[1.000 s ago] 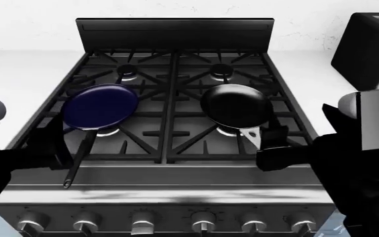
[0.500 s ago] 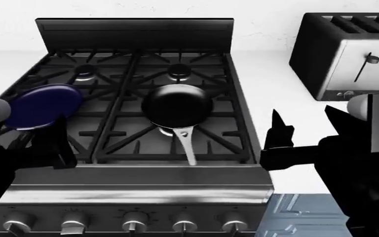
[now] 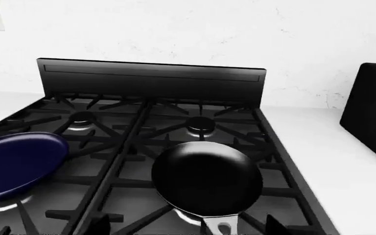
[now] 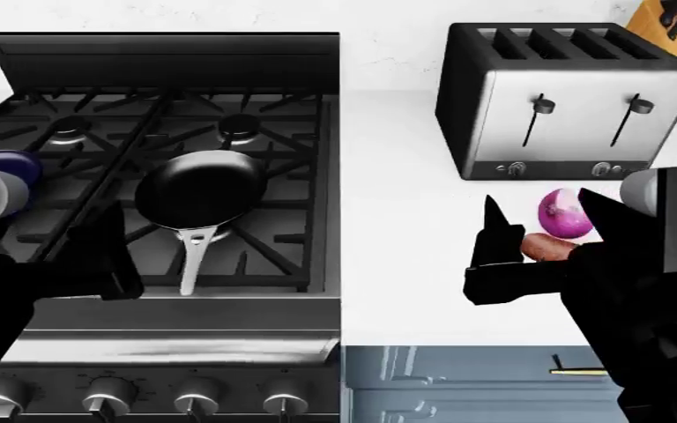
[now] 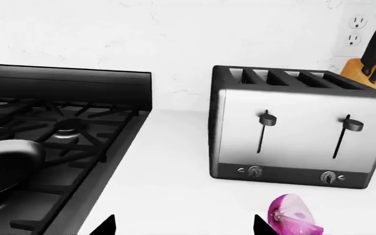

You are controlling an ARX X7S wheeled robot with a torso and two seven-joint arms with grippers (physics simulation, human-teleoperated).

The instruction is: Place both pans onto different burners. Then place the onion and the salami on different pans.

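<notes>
The glossy black pan [image 4: 197, 191] sits on a front burner [image 3: 195, 218], grey handle toward the stove's front edge, between the two grippers. The navy-blue pan [image 3: 15, 164] rests over the neighbouring burner. The purple-pink onion [image 4: 564, 213] and reddish-brown salami [image 4: 546, 248] lie just beyond the right gripper [image 4: 494, 256].

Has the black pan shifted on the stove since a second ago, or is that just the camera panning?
No. The black pan sits over the same front right burner; only the view has swung right toward the toaster.
</notes>
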